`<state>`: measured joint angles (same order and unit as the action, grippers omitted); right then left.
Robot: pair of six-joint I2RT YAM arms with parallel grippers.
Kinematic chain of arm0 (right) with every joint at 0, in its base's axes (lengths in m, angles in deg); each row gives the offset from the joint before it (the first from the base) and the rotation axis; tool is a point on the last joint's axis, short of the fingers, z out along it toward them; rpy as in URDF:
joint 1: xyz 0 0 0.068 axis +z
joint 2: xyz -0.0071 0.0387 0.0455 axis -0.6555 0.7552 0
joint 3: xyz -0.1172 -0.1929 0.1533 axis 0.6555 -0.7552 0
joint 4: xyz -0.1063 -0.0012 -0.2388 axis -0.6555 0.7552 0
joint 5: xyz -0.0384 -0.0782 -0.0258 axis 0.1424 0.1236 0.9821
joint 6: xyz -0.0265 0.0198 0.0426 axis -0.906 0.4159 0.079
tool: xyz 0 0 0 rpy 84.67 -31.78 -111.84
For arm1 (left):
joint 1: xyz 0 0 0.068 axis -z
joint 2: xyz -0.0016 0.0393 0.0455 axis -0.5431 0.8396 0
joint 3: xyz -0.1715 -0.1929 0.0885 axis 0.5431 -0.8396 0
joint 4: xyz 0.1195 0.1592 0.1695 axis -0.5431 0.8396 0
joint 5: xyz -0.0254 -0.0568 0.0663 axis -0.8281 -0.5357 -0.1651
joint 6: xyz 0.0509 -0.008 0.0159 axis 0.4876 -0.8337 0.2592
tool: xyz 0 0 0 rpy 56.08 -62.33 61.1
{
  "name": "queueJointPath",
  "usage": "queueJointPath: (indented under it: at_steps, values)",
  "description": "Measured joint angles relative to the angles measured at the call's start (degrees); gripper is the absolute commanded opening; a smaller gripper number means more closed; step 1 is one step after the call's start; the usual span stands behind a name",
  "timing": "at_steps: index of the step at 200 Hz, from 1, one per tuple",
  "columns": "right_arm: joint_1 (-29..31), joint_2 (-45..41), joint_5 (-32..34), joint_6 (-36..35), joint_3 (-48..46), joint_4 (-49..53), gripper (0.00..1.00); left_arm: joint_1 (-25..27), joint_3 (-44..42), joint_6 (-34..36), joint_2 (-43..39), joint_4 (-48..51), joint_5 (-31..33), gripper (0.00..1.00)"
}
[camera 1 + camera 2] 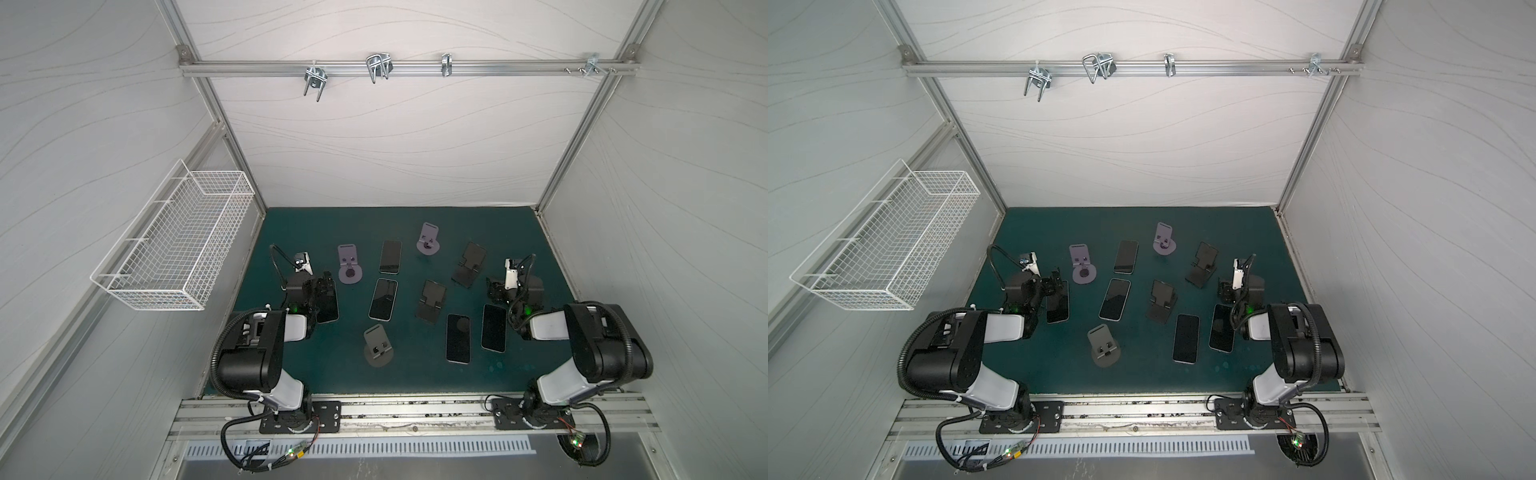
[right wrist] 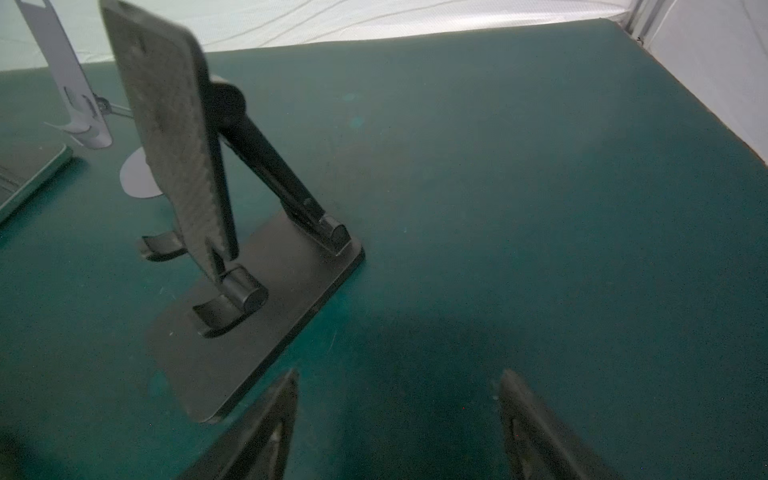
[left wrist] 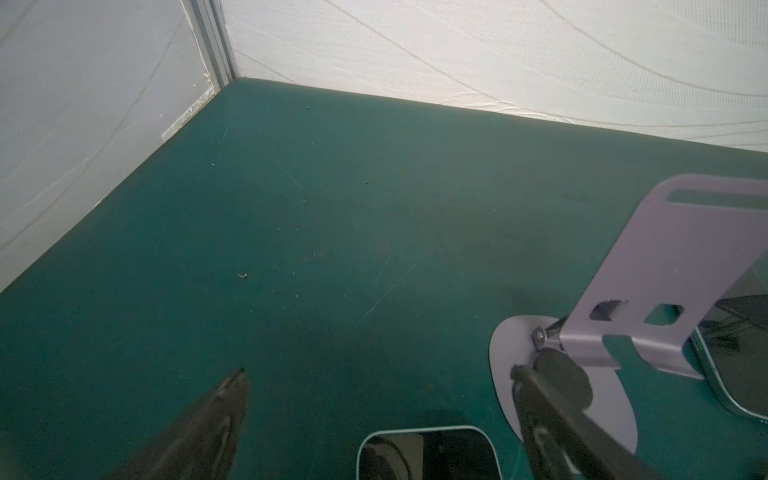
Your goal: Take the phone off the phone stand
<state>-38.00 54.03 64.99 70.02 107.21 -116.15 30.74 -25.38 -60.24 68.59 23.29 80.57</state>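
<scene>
Several dark phones lie flat on the green mat (image 1: 415, 374), none on a stand. My left gripper (image 3: 379, 372) is open low over the end of one phone (image 3: 428, 453), which lies between its fingers untouched; in both top views it is the leftmost phone (image 1: 328, 309) (image 1: 1057, 307). An empty purple stand (image 3: 665, 291) (image 1: 349, 266) is just beside that gripper. My right gripper (image 2: 400, 374) is open over bare mat, next to an empty black stand (image 2: 270, 311) (image 1: 469, 264). Another phone (image 1: 493, 328) lies close to the right arm.
More empty stands: purple (image 1: 428, 239) at the back, black (image 1: 432, 301) in the middle, grey (image 1: 377, 345) near the front. Phones (image 1: 390, 256) (image 1: 383, 299) (image 1: 458, 338) lie between them. A white wire basket (image 1: 174, 245) hangs on the left wall.
</scene>
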Motion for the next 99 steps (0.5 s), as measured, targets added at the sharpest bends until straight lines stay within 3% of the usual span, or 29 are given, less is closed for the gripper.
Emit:
queueJointPath:
  at_steps: [8,11,15,99]
  values:
    - [-0.1,0.0,0.5,0.7,0.3,-0.2,0.88,0.0,0.0,0.0,0.0,0.3,0.0,0.99]
    - [-0.1,0.0,0.8,0.6,0.6,-0.1,0.97,0.0,0.0,0.0,0.0,0.4,0.0,0.99]
    - [0.0,0.0,1.2,1.2,1.0,0.0,0.99,0.0,0.0,0.0,0.0,0.4,0.0,0.99]
    - [2.6,0.0,7.1,0.5,4.5,1.4,0.99,0.6,0.0,0.4,0.1,1.2,1.0,0.99]
